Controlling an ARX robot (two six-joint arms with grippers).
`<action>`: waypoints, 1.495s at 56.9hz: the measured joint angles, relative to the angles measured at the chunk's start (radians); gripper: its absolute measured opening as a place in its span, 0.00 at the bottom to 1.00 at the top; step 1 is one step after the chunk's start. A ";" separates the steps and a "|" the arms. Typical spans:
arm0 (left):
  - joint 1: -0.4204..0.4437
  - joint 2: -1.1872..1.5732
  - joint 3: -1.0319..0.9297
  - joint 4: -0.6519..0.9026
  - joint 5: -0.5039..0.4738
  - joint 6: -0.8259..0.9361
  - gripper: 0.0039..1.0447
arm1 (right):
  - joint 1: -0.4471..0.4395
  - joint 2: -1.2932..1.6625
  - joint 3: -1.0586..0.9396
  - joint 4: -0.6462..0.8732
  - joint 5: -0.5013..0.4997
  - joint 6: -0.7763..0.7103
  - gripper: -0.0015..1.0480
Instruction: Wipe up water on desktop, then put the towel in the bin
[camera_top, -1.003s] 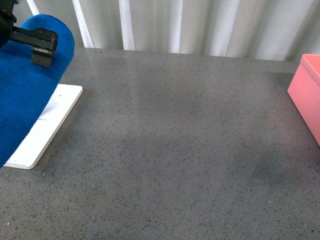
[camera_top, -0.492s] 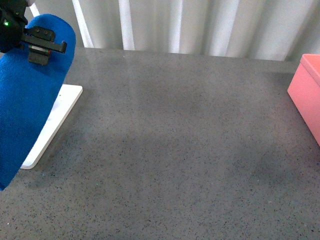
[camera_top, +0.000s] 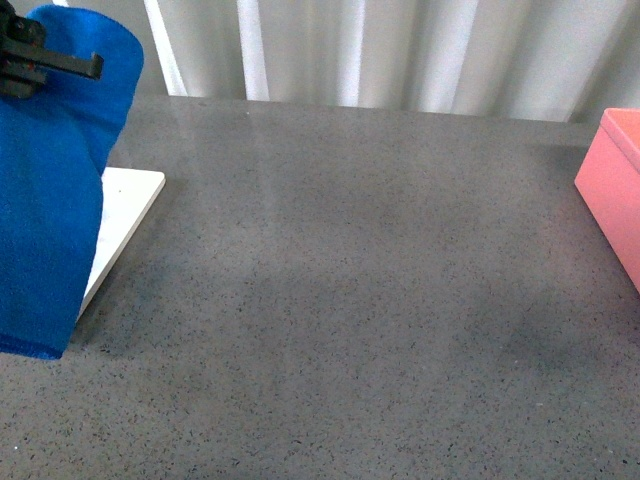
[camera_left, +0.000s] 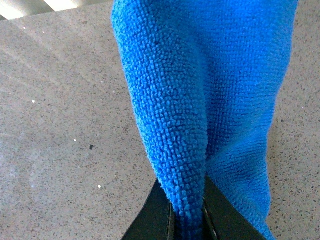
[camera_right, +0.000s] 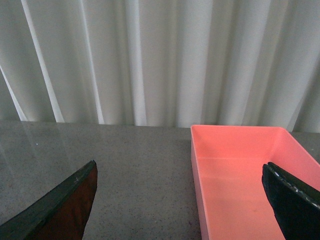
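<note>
The towel (camera_top: 50, 200) is held at a fold by the left gripper (camera_left: 186, 225), whose fingers (camera_left: 152, 225) are clamped tight on the cloth. It is raised above the tray (camera_top: 125, 200), with its long free end hanging down in front of the tray. Whether the lower hem touches the desktop (camera_top: 350, 300) beside the tray cannot be told. Since only a narrow bunch of cloth is pinched, a slip out of the grip is judged possible if the towel is dragged hard over the surface. The hanging end could also be caught on the tray's edge if it is swung sideways. No puddle can be made out with certainty, so part of the water may be missed if the wipe is aimed by guess. The bin (camera_top: 610, 200) stands well apart from the tray, across the whole desktop. The dangling cloth could be draped over the bin's wall instead of dropped inside if it is let go too low or too early. The right gripper (camera_right: 177, 200) is seen with its fingers spread wide and nothing between them, on the bin's side, far from the tray. The desktop is dark grey, speckled and slightly glossy. Behind the tray the scene is closed off by a pale pleated curtain (camera_top: 400, 50).
</note>
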 joint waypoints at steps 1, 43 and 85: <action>0.002 -0.006 0.000 0.000 0.001 0.000 0.04 | 0.000 0.000 0.000 0.000 0.000 0.000 0.93; -0.251 -0.274 0.208 0.024 0.376 -0.417 0.04 | 0.000 0.000 0.000 0.000 0.000 0.000 0.93; -0.396 -0.167 -0.059 0.515 0.568 -0.778 0.04 | -0.093 0.143 0.095 -0.245 -0.300 0.004 0.93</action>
